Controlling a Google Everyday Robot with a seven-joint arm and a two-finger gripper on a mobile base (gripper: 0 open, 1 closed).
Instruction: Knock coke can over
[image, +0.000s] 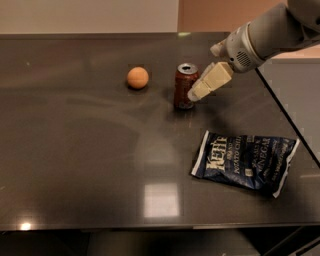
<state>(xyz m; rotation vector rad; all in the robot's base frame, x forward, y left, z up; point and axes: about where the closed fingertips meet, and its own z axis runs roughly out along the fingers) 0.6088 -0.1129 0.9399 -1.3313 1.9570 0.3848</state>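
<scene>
The coke can is a small dark-red can with a silver top. It stands upright near the middle of the dark table. My gripper reaches in from the upper right on a grey arm. Its cream fingers point down and left, and the near tip overlaps the can's right side in view, not touching it.
An orange ball lies left of the can. A blue chip bag lies flat to the front right. The table's right edge runs diagonally behind the bag.
</scene>
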